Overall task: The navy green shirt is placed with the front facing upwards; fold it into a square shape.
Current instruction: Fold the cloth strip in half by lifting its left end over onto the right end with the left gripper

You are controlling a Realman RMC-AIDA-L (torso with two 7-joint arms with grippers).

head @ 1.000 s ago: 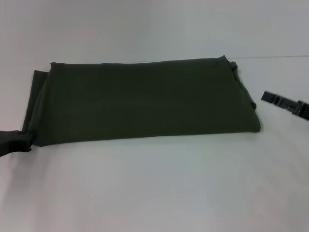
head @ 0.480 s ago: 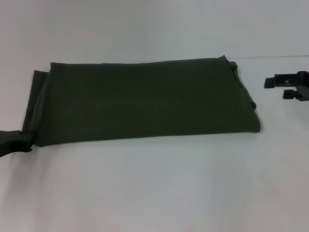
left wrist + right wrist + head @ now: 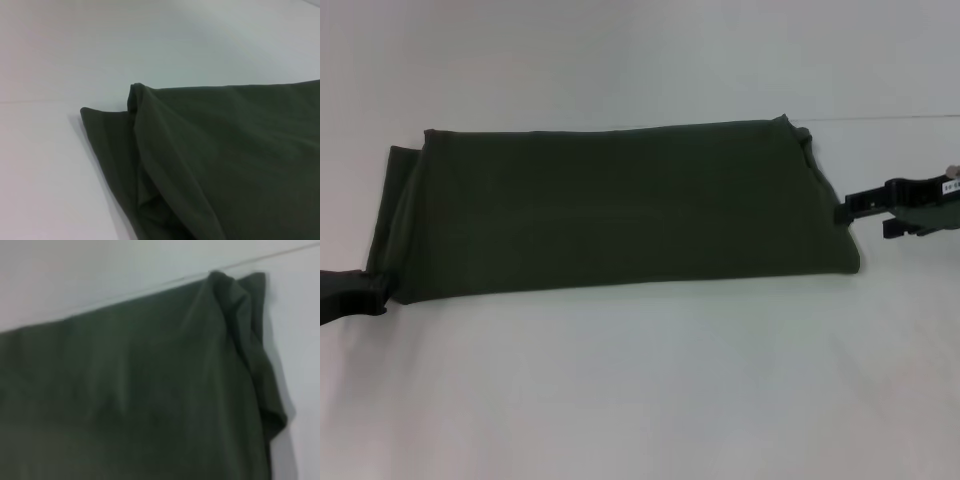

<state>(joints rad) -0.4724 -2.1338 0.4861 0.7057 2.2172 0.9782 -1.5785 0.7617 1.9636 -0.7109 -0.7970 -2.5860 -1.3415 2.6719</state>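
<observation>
White table [image 3: 640,400] carries everything. Left gripper [image 3: 368,290] pinches the near left corner of the navy green shirt [image 3: 610,210], already folded into a long band at the middle. Right gripper [image 3: 850,208] reaches its right edge, jaws apart. Folding across into a square seems left.

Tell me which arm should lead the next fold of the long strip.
Probably both ends, but right leads: the right gripper is open at the navy green shirt's right edge, not yet gripping. The left gripper sits at the near-left corner.
</observation>
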